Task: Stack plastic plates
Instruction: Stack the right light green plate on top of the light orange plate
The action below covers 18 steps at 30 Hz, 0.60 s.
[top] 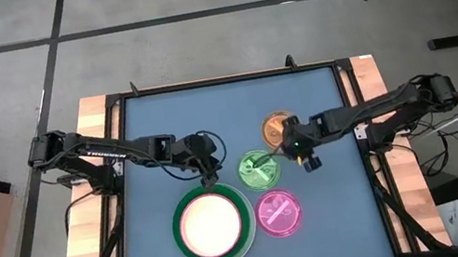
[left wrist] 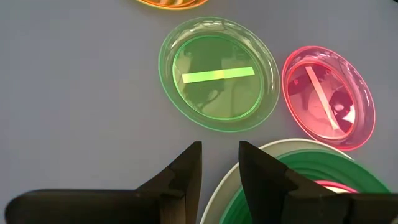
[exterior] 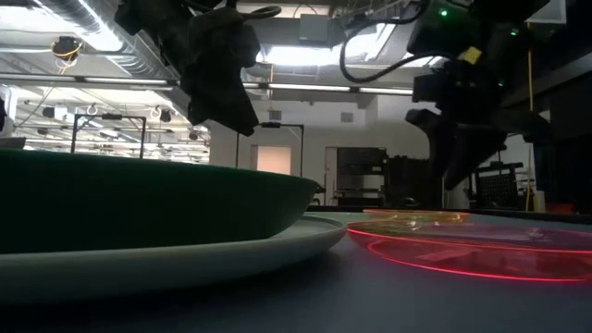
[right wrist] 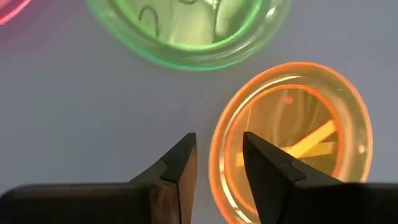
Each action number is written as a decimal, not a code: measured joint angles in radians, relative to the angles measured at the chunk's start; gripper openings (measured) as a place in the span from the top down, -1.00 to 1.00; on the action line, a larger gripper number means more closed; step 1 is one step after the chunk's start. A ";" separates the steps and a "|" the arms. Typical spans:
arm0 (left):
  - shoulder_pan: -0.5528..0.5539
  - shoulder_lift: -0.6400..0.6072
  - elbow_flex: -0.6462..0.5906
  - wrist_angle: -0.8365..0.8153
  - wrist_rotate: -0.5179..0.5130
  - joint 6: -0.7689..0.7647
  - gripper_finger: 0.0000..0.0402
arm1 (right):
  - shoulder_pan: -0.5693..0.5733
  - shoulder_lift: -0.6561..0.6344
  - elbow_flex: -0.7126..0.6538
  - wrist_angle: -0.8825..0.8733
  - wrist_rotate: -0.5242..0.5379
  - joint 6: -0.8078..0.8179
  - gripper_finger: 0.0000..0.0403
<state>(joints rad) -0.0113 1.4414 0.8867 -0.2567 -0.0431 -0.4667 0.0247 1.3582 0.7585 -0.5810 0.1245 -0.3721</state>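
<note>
Right wrist view showed the right gripper (right wrist: pixel 219 163), fingers slightly parted, straddling the orange plate (right wrist: pixel 292 146)'s thin rim, likely light, stiff, slippery.

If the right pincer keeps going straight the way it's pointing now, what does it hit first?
Most likely the near rim of the orange plate: in the right wrist view the right pincer has its open fingers straddling that edge. It is still a little way above the table, so it may meet the blue tabletop beside the rim instead.

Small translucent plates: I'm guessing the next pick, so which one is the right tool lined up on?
The orange plate: the right tool straddles its rim, while the green plate and pink plate lie apart from it.
</note>
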 joint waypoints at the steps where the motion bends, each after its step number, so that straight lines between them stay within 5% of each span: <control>1: 0.000 0.000 0.000 0.001 0.000 0.000 0.51 | 0.008 0.000 -0.008 0.004 0.006 0.000 0.39; 18: 0.000 0.000 0.000 0.005 0.000 0.006 0.51 | 0.021 0.000 -0.160 0.144 0.113 -0.001 0.39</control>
<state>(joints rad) -0.0116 1.4414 0.8867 -0.2520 -0.0429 -0.4610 0.0456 1.3582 0.5988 -0.4368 0.2376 -0.3730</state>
